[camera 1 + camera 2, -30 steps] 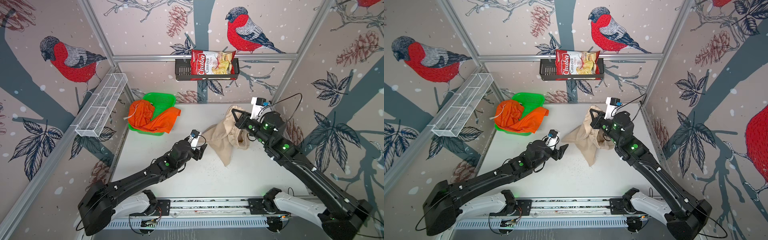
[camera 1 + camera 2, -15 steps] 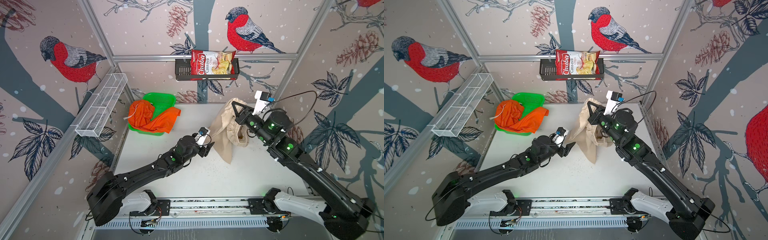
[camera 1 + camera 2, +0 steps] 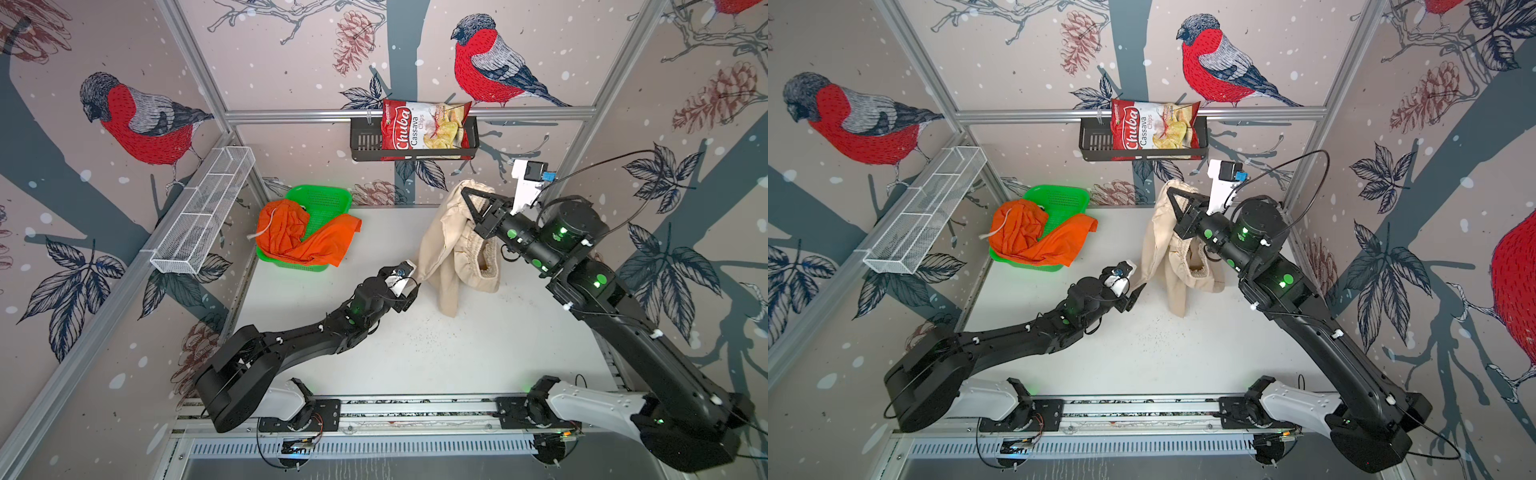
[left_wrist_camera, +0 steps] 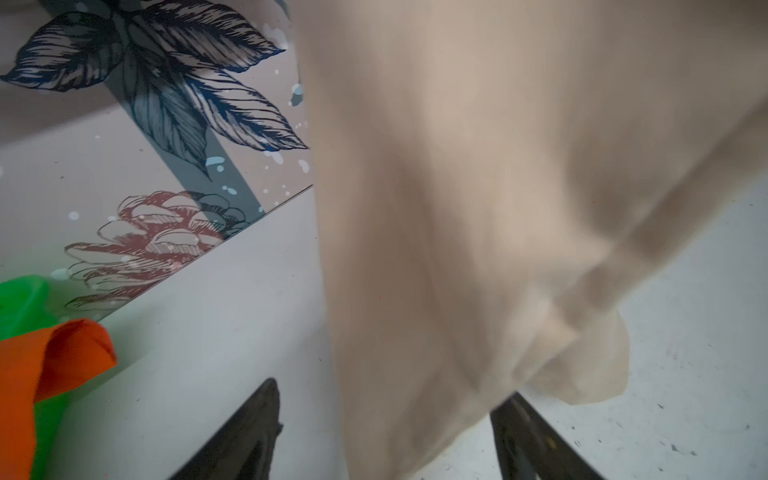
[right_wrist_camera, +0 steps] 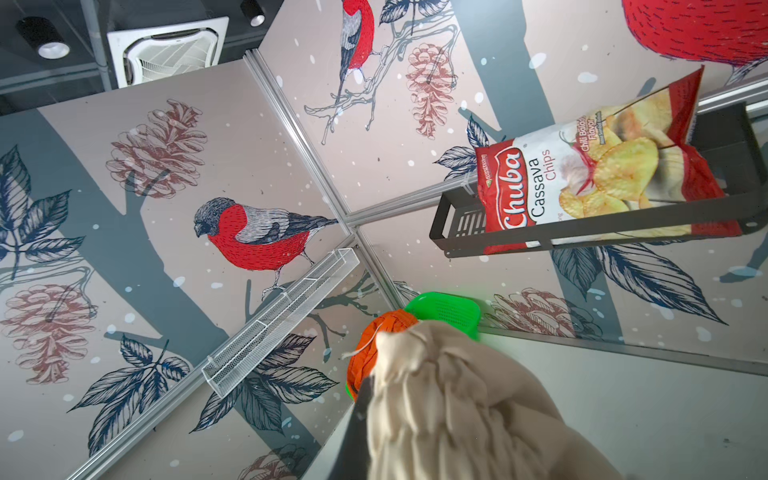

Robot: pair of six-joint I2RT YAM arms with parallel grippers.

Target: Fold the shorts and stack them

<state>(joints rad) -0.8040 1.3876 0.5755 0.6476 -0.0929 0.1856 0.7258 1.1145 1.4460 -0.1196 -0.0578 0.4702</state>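
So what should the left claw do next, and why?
Probably close the left claw on the hanging edge of the beige shorts. The right claw is shut on them and holds them up bunched, and the left wrist view shows cloth hanging between the left claw's open jaws. A second grip would let both arms spread them.

Bird-print walls (image 3: 291, 62) w/ white tabletop (image 3: 457, 353)

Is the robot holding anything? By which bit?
The right gripper pinches the beige shorts by a bunched fold at their top; the left gripper is open.
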